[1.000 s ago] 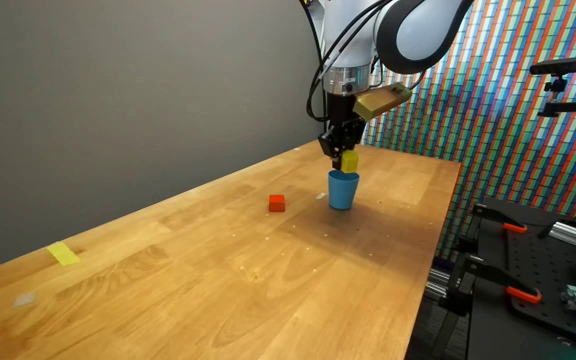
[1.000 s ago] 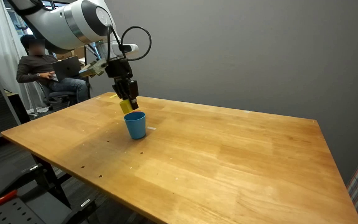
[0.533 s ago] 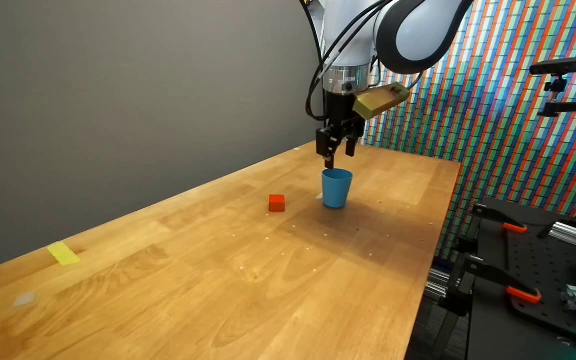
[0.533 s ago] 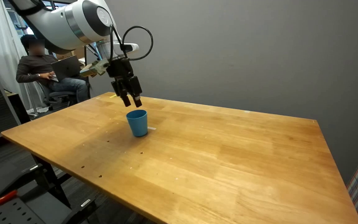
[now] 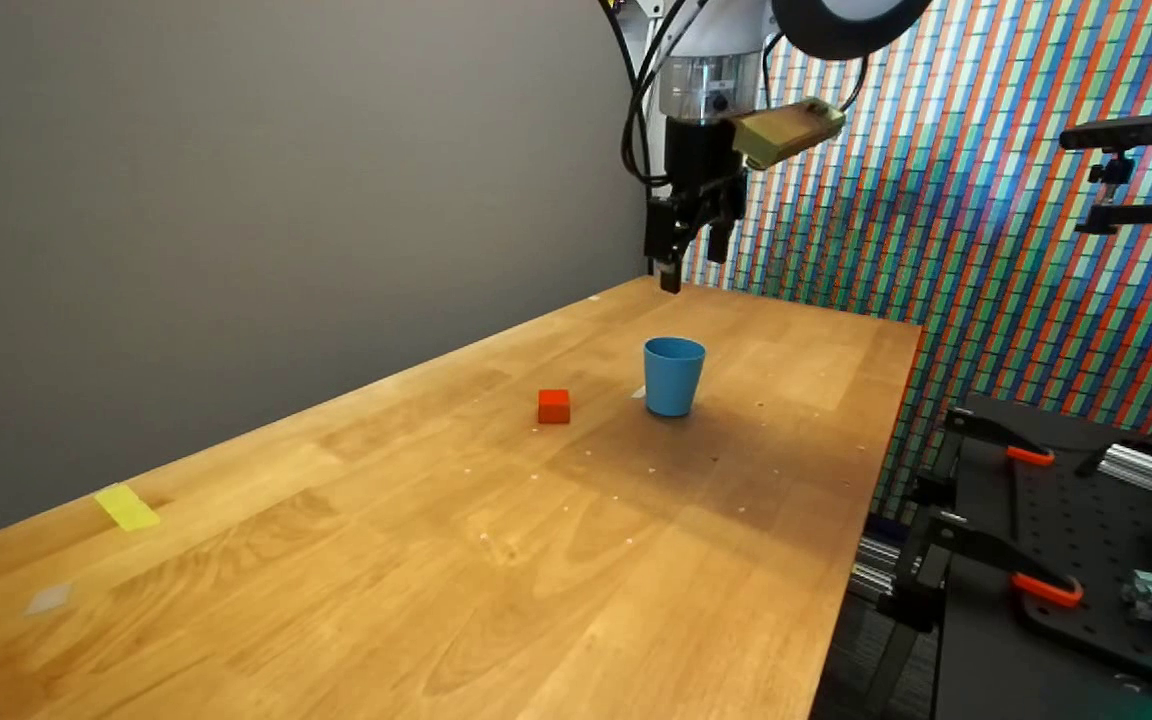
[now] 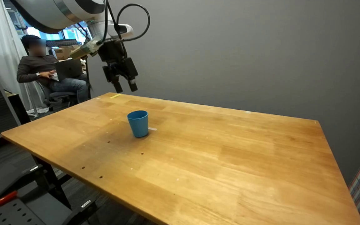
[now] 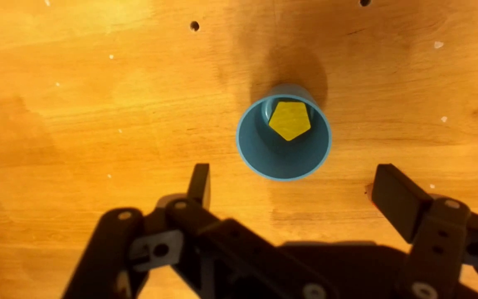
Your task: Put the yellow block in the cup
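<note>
"So, where's the yellow block?"
"In the cup, below the end effector, which hangs well above, spread wide and holding nothing."
"Yet neither exterior view shows the block."
"Right, the cup hides it there; only the wrist view looks in. Just retreat remains, I'd judge."

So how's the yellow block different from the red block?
Color: the yellow block is bright yellow, while the red block is orange-red.
Place: the yellow block is inside the blue cup; the red block lies on the wooden table.
Shape: the yellow block shows a five-sided outline in the wrist view; the red block looks boxy in an exterior view.
Both look plain, and neither is in the gripper.
</note>
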You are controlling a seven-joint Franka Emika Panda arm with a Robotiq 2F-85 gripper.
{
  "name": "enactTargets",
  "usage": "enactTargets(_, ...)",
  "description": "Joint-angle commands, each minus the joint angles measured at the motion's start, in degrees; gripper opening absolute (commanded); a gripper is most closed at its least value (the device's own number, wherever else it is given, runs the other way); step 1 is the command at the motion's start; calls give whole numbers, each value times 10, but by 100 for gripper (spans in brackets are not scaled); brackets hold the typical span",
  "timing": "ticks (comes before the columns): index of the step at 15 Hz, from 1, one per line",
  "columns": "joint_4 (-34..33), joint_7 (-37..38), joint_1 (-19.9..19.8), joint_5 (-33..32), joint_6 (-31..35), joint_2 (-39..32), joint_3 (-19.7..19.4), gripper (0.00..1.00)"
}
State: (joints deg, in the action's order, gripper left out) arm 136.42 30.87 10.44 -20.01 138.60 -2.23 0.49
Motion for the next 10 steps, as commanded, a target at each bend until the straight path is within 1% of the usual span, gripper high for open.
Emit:
enactTargets(1, 20, -86, -17, 95, -64, 88, 23, 100)
enactTargets(4, 15, -150, -20, 170, -101, 135, 25, 100)
enactTargets(6, 14, -179, -21, 200, -118, 166, 23, 100)
enactTargets(7, 4, -145, -27, 173, -97, 122, 34, 100)
enactTargets(10, 5, -165, -29, 190, -113, 152, 33, 100)
